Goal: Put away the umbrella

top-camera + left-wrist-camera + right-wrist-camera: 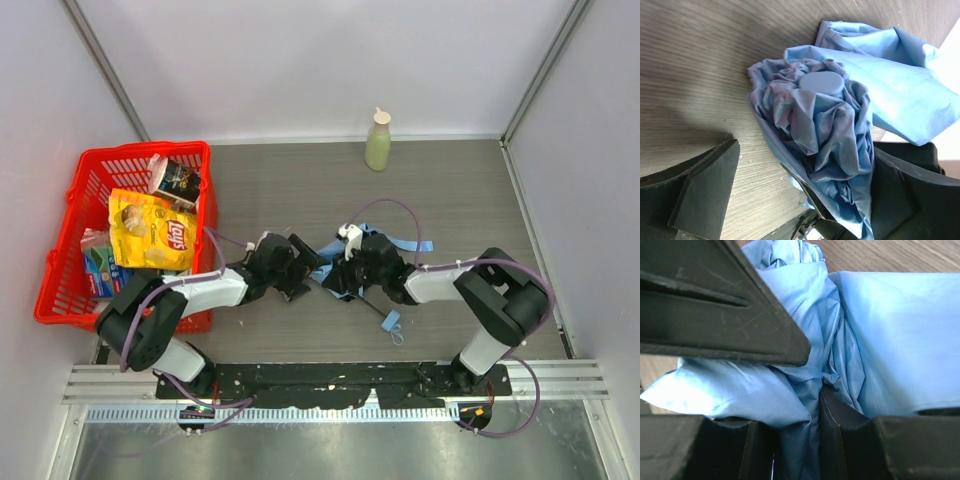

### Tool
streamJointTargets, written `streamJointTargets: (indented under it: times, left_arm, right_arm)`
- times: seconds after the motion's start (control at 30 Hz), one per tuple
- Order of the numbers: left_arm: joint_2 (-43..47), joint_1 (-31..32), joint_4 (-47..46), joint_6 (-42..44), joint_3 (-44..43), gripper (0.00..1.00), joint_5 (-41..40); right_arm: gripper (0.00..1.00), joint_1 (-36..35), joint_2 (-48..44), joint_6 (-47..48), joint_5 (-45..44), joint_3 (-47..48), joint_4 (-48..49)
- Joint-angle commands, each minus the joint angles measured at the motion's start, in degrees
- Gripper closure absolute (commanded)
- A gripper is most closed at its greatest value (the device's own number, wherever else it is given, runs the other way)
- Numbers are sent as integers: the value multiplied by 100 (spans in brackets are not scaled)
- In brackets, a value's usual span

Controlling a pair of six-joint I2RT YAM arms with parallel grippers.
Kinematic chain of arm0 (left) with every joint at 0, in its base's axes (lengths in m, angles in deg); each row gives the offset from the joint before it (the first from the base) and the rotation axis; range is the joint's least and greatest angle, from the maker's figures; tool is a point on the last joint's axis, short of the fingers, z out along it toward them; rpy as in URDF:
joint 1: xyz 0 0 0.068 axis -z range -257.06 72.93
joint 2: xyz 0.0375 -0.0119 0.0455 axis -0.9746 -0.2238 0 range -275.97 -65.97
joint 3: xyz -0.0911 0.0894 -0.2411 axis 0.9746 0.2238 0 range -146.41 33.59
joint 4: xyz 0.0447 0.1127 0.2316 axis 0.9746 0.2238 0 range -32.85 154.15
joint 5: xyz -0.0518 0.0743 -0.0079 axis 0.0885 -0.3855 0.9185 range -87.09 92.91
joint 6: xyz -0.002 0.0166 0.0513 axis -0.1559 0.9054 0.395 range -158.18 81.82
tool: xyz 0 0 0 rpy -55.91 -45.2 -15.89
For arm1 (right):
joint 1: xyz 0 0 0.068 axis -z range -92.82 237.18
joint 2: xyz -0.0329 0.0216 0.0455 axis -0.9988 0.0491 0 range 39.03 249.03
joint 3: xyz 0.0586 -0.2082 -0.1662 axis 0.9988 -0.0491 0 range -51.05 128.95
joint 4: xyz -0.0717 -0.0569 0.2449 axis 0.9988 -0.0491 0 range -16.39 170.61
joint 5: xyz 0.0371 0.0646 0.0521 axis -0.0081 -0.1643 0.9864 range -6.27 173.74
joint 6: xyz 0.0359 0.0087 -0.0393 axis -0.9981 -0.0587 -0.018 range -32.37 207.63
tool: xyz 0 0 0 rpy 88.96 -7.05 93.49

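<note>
Your umbrella (398, 243) lies mid-tabletop (470, 190) between the two arms, its blue fabric (830, 130) crumpled and its handle (390, 320) toward the near edge. Your left gripper (303, 265) is spread wide around the bunched end with the round cap (821, 82); the fabric rests against one finger (905, 195) and is clear of the other. Your right gripper (348, 268) is narrow, folds of fabric pinched between its fingers (715, 300). A red basket (60, 270) sits at the left, a bottle (378, 140) by the far wall
</note>
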Motion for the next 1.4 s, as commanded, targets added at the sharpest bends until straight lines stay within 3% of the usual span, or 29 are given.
streamJointTargets:
  times: [0.0,0.17,0.4,0.47,0.53,0.63,0.8,1.0,1.2,1.37]
  left_arm:
    - [-167,17,-543,82,163,0,45]
    - [262,-71,-499,441,84,0,-210]
    - [1659,-106,617,900,-304,0,-649]
    - [1976,-97,617,742,-76,3,-694]
    - [2127,-97,504,584,136,12,-545]
    - [1961,-10,582,303,259,12,-369]
    - [1250,157,864,-347,137,0,-378]
    - [414,166,-279,-708,181,0,-280]
    - [-104,87,-631,-455,93,0,-1123]
    - [-912,-115,-376,-156,-346,3,-1002]
  right_arm:
    - [99,441,739,-439,1830,204,-1081]
    - [99,521,1074,-211,2010,662,-1706]
    - [99,785,1039,-237,1922,697,-1776]
    - [99,855,1074,-202,1930,794,-1890]
    - [99,908,1135,-167,2000,873,-1952]
    - [99,978,1223,-184,2114,996,-1979]
    - [99,1084,1408,-220,2247,1154,-1996]
    - [99,1101,1408,-123,2326,1304,-2207]
    - [99,1102,1417,70,2554,1427,-2514]
    - [99,1110,1487,369,2783,1541,-2769]
